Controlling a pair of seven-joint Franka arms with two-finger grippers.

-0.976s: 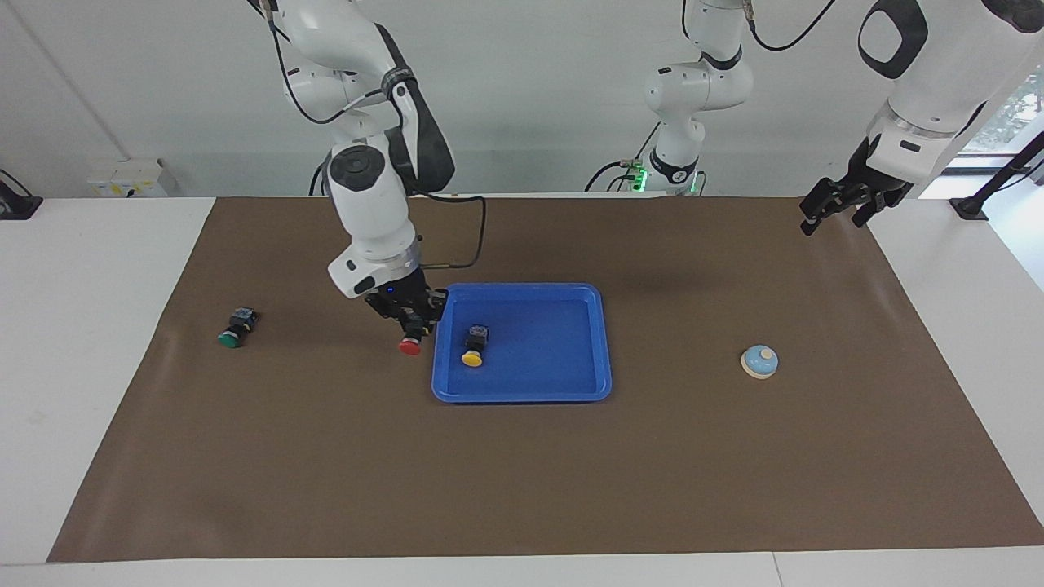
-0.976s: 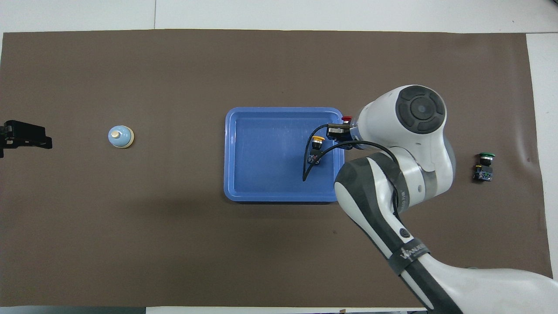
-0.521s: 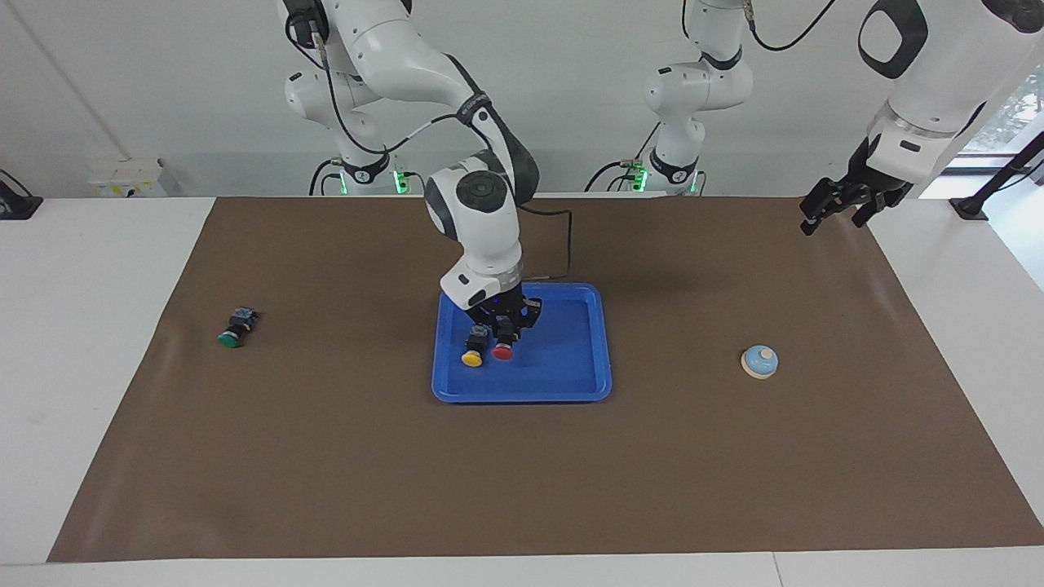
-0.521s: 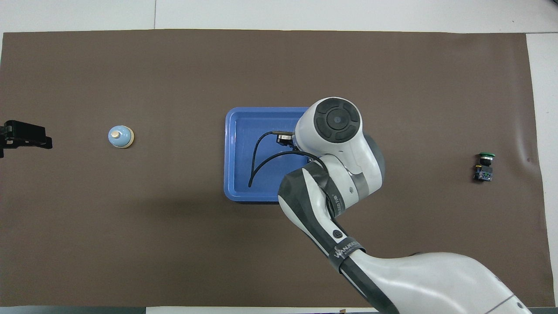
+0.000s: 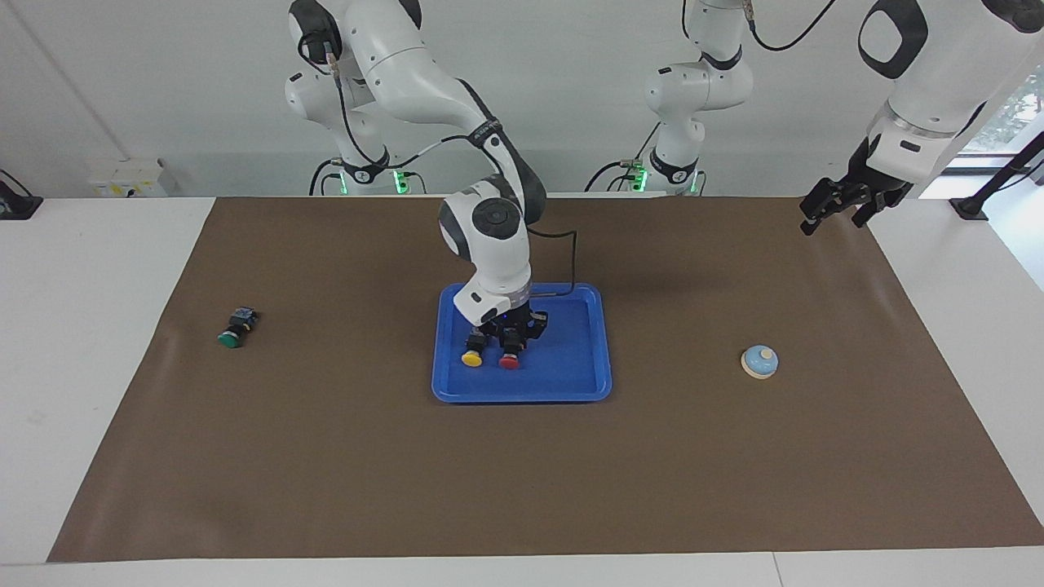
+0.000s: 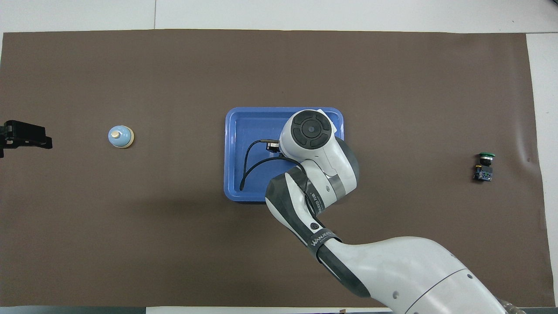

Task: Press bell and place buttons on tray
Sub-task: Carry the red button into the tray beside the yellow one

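Observation:
The blue tray (image 5: 522, 397) (image 6: 231, 152) lies mid-table. In it the yellow button (image 5: 472, 357) lies on its side. Right beside it sits the red button (image 5: 510, 361), low on the tray floor, with my right gripper (image 5: 512, 338) opening around its black body. In the overhead view the right arm hides both buttons and its own gripper. The green button (image 5: 232, 334) (image 6: 484, 165) lies on the mat toward the right arm's end. The light-blue bell (image 5: 759, 361) (image 6: 120, 136) stands toward the left arm's end. My left gripper (image 5: 832, 214) (image 6: 43, 141) waits open above the mat's edge there.
A brown mat (image 5: 326, 473) covers the table, with white tabletop showing around it. A black cable (image 6: 248, 163) from the right wrist loops over the tray. The two arm bases stand along the table's robot-side edge.
The right gripper carried the red button from outside the tray's rim over the yellow button's place and lowered it beside that button. The left arm has stayed still.

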